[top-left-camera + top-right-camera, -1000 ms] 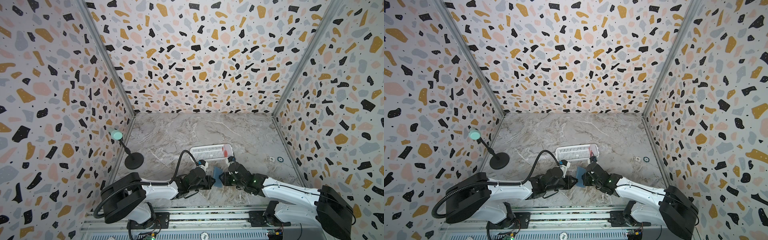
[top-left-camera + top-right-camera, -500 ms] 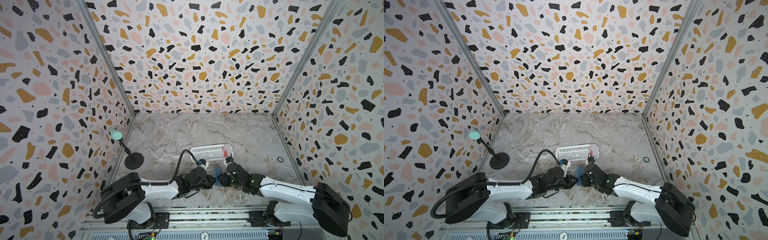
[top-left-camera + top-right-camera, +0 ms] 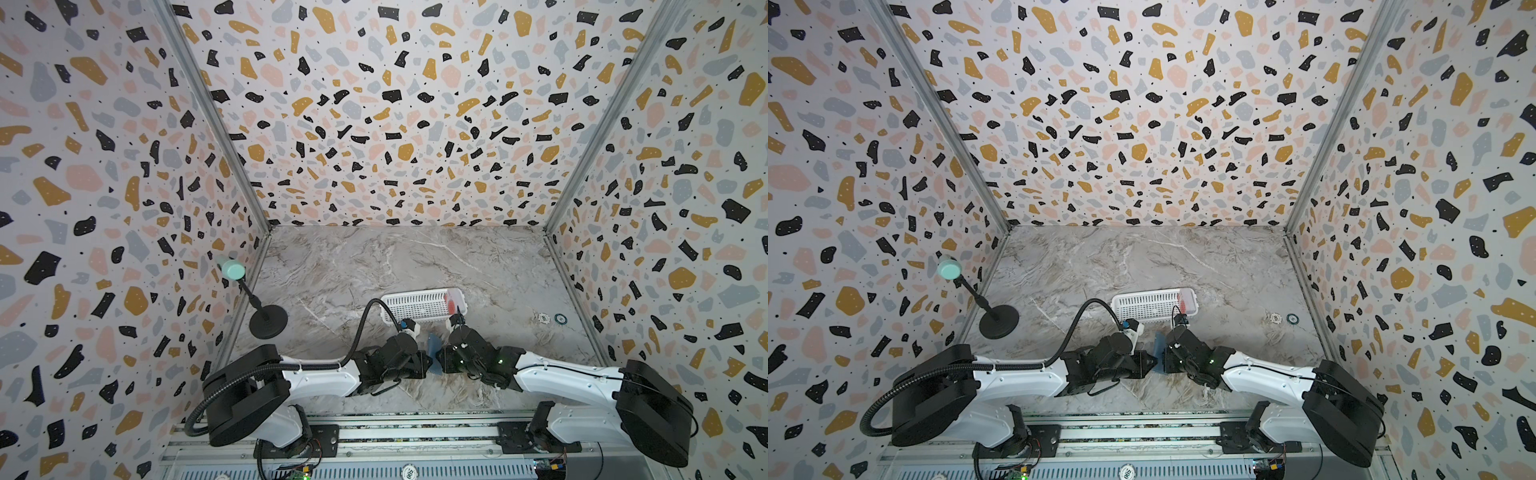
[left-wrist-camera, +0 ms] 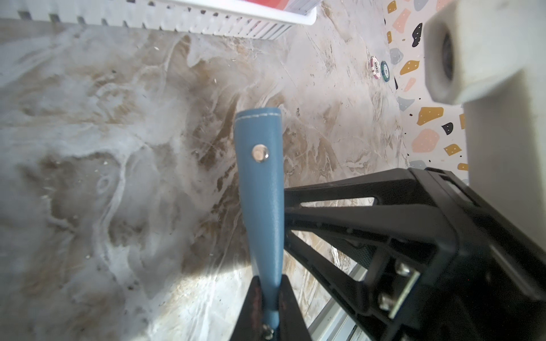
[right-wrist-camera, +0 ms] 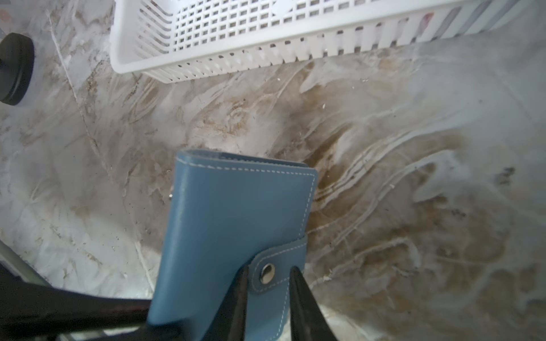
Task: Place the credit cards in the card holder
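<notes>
White slotted plastic basket (image 3: 415, 305) beyond jaws is holding red cards (image 3: 451, 298). Left jaws are clamping slate-blue card holder (image 5: 236, 212); right jaws' grip unclear. Marble tabletop (image 3: 374, 257) beyond lying open.

White slotted basket (image 3: 411, 308), black-based stand (image 3: 268, 321), two poker chips (image 3: 560, 319), marble tabletop (image 3: 374, 257)

Both top views are bright and even, and sharp all over. Light falls from above, so only soft, pale shadows lie on the table (image 3: 374, 266), low in the middle of the frame. The walls bend outward near the corners. In the left wrist view the card holder (image 4: 261, 177) is sharp, but the table behind it looks foggy, with one white patch of glare. In the right wrist view the basket (image 5: 236, 35) is washed out, and the black fingers (image 5: 302, 307) are blurry because they are so close.
</notes>
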Robot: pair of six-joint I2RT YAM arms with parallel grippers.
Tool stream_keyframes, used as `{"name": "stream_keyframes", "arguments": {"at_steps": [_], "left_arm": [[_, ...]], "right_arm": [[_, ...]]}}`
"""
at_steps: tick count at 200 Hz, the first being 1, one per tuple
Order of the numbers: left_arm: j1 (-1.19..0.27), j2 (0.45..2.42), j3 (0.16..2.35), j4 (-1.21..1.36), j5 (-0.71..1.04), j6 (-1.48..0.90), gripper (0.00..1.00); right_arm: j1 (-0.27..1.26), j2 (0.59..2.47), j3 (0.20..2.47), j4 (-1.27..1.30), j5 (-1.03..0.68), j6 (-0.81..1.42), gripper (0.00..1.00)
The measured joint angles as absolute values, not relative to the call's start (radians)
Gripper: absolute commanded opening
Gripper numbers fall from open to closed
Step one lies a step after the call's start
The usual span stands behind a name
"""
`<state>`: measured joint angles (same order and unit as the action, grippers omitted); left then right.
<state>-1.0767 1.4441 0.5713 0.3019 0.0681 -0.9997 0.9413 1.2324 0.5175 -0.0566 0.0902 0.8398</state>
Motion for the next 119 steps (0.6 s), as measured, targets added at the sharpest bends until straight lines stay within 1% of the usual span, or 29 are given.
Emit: {"name": "stream_keyframes", "arguments": {"at_steps": [57,96,119], "left_arm": [[-1.077,1.444,0.573,0.300,0.065,-0.988,0.00],[-1.077,1.444,0.573,0.299,0.059,-0.987,0.00],[-1.079,1.444,0.573,0.290,0.046,-0.987,0.00]], "right_arm": [[0.947,1.243,0.540,-0.087,0.125,0.839,0.10],[0.952,1.252,0.549,-0.089,0.129,0.839,0.05],[0.955,1.252,0.549,-0.091,0.137,0.841,0.04]]}}
